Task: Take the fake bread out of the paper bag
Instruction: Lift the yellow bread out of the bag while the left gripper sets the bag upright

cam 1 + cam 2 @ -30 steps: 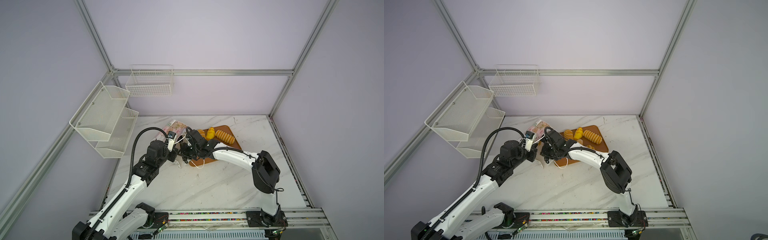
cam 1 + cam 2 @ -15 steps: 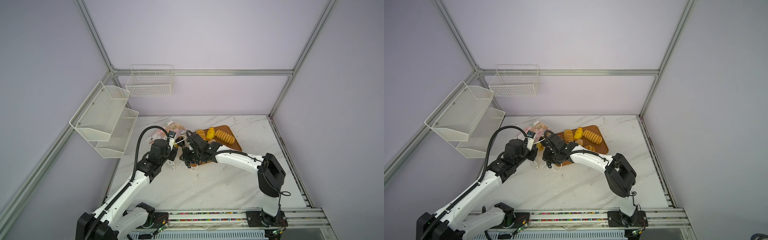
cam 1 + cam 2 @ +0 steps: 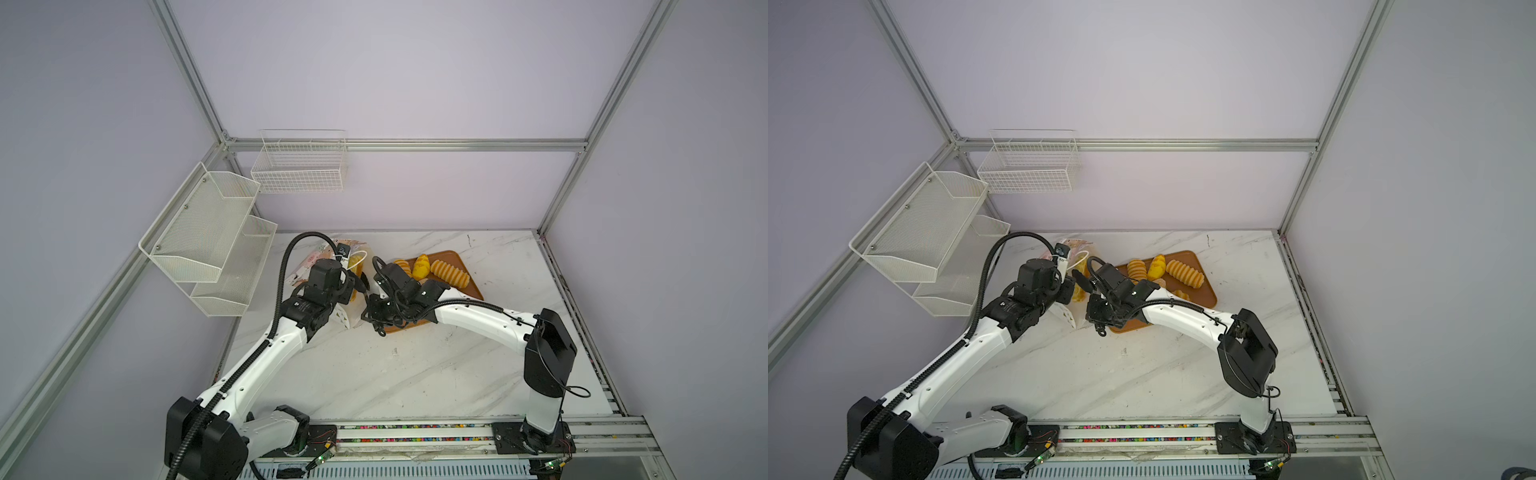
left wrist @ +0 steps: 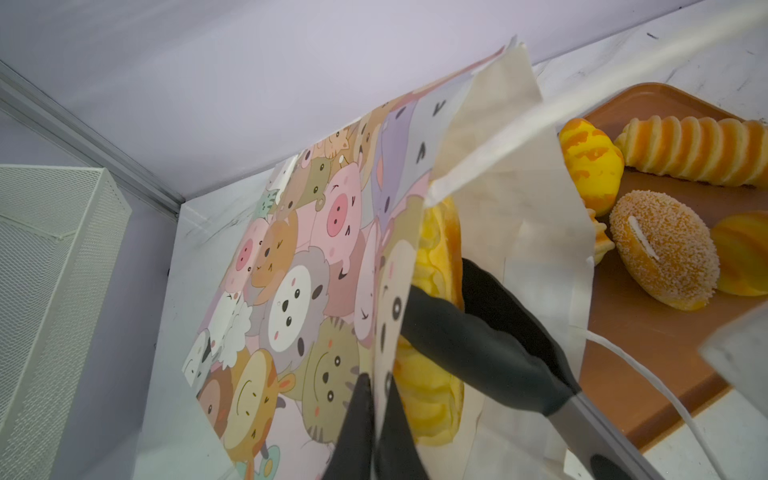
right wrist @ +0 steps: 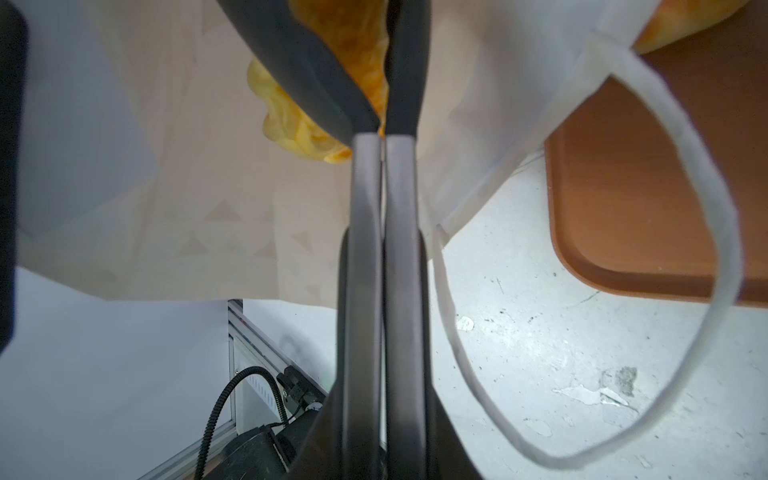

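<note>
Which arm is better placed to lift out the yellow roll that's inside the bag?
Right. The right end effector holds tongs, their tips inside the paper bag, shut on the yellow roll. The left end effector pinches the bag's printed wall, holding the mouth open.

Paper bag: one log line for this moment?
left fingers: pinching white cartoon-print paper bag wall | right fingers: holding tongs, tips inside, shut on yellow toy bread roll

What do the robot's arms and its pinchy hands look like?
Both arms are chunky white tubes with black joints. The left arm carries a thick black ribbed hose; the right arm a thin black cable. The left gripper and right gripper have smooth dark fingers; the right's hold grey metal tongs with dark tips.
</note>
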